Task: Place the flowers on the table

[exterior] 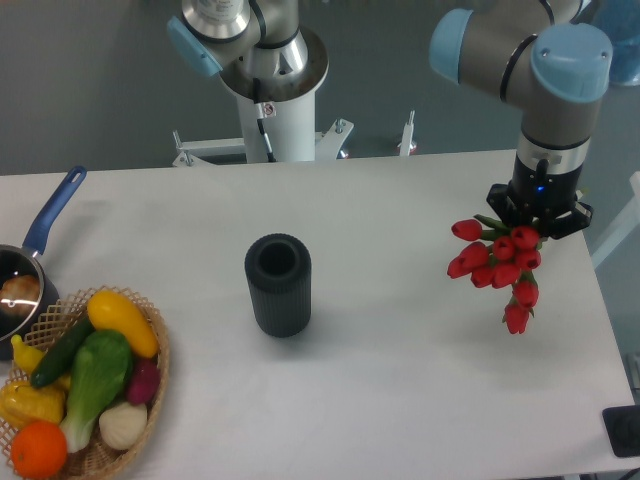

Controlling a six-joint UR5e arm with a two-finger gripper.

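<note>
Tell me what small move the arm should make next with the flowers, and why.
Probably lower straight down. The claw holds the red flowers near the right side of the white table; the blooms hang below it, seemingly not yet lying down. The spot beneath looks bare, well away from the black vase.

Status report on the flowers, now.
Gripper shut on the flowers, held above the table at its right side. Flowers not yet down. Dark vase stands well left, nothing beneath the bunch.
</note>
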